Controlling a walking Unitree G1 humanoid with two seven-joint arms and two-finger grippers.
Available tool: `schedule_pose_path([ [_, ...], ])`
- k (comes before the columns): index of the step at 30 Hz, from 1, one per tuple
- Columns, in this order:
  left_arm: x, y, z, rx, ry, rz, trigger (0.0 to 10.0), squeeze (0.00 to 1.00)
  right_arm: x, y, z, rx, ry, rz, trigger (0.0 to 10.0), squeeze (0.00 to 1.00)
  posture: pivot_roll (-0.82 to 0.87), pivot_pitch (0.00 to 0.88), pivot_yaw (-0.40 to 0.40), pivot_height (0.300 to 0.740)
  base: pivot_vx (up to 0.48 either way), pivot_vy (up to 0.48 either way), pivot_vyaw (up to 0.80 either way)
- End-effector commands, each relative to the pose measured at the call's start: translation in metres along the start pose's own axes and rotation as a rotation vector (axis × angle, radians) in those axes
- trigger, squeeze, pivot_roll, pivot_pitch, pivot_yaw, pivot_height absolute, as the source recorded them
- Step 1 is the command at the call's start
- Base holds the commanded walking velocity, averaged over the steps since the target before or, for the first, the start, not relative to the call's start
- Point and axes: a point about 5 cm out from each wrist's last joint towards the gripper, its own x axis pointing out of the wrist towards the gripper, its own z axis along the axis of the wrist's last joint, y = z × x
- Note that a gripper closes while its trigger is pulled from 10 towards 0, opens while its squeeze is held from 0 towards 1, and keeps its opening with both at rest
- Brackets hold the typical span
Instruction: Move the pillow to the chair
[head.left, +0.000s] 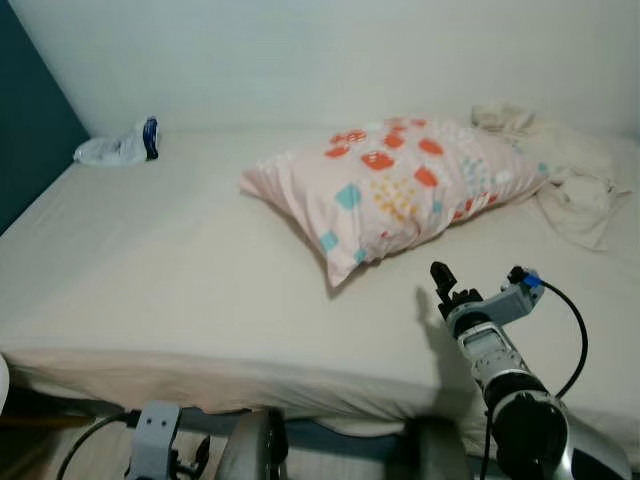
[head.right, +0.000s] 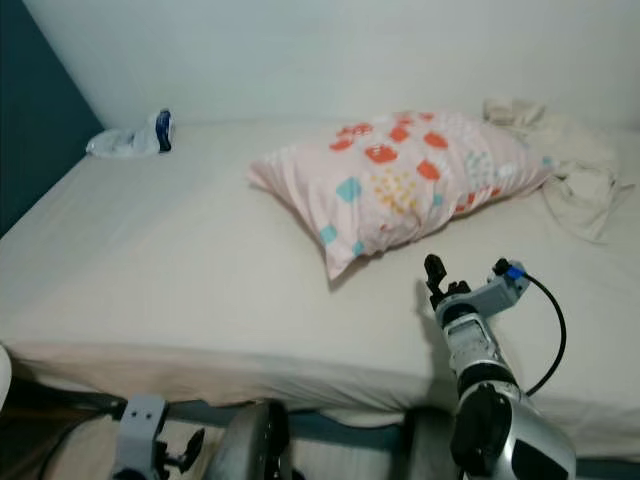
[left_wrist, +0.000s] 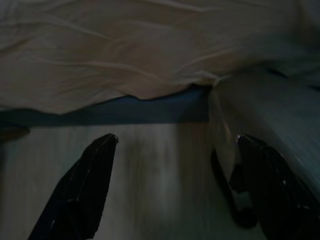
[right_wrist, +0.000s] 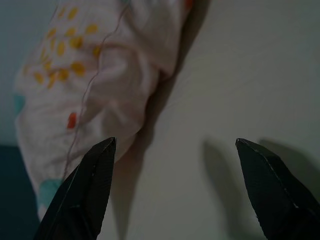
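Right gripper (right_wrist: 175, 190), jaws open, hovers near the pillow (head.left: 395, 185) on the bed (head.left: 170, 260); soft, light, pinch its near corner.

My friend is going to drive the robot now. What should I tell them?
Right gripper: open, holding nothing, raised over the bed, close to the near end of the pillow.
Left gripper: open, holding nothing, hanging low by the bed's edge.
Pillow: lying flat on the bed, not yet touched. A crumpled cloth lies beside its far end, and a small white and blue bundle sits in the far corner.
Done: the right arm has lined up on the pillow.
Left: grab the pillow, lift it, find the chair and put it there.
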Motion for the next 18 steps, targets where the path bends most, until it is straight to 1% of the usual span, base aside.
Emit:
schedule_pose_path([
  [1, -0.006, 0.006, 0.006, 0.043, -0.016, -0.02, 10.0, 0.0, 0.005, 0.014, -0.005, 0.038, 0.016, 0.061, 10.0, 0.0, 0.29, 0.29, 0.143, 0.57, 0.0, 0.0, 0.0],
  [4, -0.012, 0.003, 0.013, 0.06, -0.049, -0.046, 10.0, 0.0, 0.009, 0.025, -0.003, 0.08, 0.001, 0.12, 10.0, 0.0, 0.3, 0.311, 0.162, 0.57, 0.0, 0.0, 0.0],
  [8, -0.023, -0.006, 0.021, 0.113, -0.075, -0.117, 10.0, 0.0, 0.014, 0.047, 0.003, 0.126, -0.033, 0.263, 10.0, 0.0, 0.32, 0.354, 0.193, 0.57, 0.0, 0.0, 0.0],
  [9, -0.023, -0.006, 0.021, 0.113, -0.075, -0.117, 10.0, 0.0, 0.014, 0.047, 0.003, 0.126, -0.033, 0.263, 10.0, 0.0, 0.32, 0.354, 0.193, 0.57, 0.0, 0.0, 0.0],
  [11, -0.031, -0.011, 0.024, 0.121, -0.076, -0.138, 10.0, 0.0, 0.017, 0.056, 0.007, 0.141, -0.046, 0.304, 10.0, 0.0, 0.33, 0.375, 0.208, 0.57, 0.0, 0.0, 0.0],
  [12, -0.031, -0.011, 0.024, 0.121, -0.076, -0.138, 10.0, 0.0, 0.017, 0.056, 0.007, 0.141, -0.046, 0.304, 10.0, 0.0, 0.33, 0.375, 0.208, 0.57, 0.0, 0.0, 0.0],
  [15, -0.042, -0.017, 0.026, 0.12, -0.058, -0.163, 10.0, 0.0, 0.02, 0.066, 0.014, 0.161, -0.073, 0.344, 10.0, 0.0, 0.34, 0.399, 0.221, 0.57, 0.0, 0.0, 0.0],
  [18, -0.052, -0.022, 0.025, 0.119, -0.032, -0.182, 10.0, 0.0, 0.023, 0.081, 0.027, 0.18, -0.115, 0.413, 10.0, 0.0, 0.35, 0.411, 0.222, 0.57, 0.0, 0.0, 0.0],
])
